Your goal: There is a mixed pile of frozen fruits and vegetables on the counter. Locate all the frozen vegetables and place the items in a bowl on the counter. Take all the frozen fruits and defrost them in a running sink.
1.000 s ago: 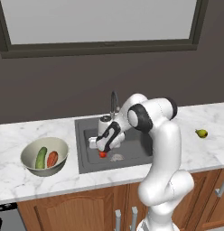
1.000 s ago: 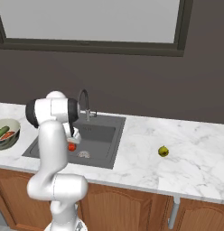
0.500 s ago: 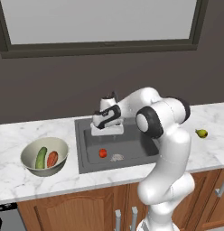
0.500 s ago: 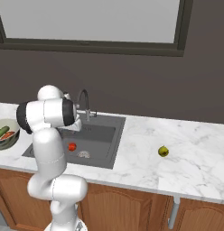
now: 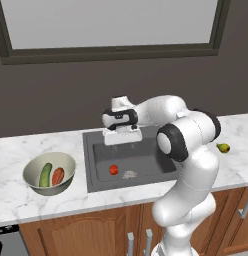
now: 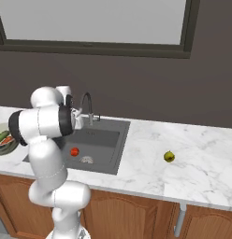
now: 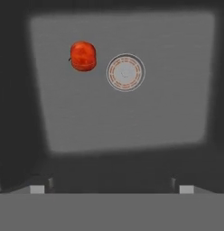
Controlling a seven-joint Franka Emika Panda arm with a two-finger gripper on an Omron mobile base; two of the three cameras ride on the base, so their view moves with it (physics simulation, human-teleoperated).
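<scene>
Tomato [image 7: 83,56] lies in the sink [image 5: 96,160] beside the drain [image 7: 125,72], claw [image 5: 121,131] spread empty above it; next the pear [image 6: 169,156], far right on the worktop [image 6: 202,163], needs fetching.

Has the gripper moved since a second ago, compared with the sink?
Yes. The gripper has risen out of the sink and now hangs open above its back edge, leaving the red fruit on the basin floor beside the drain.
</scene>
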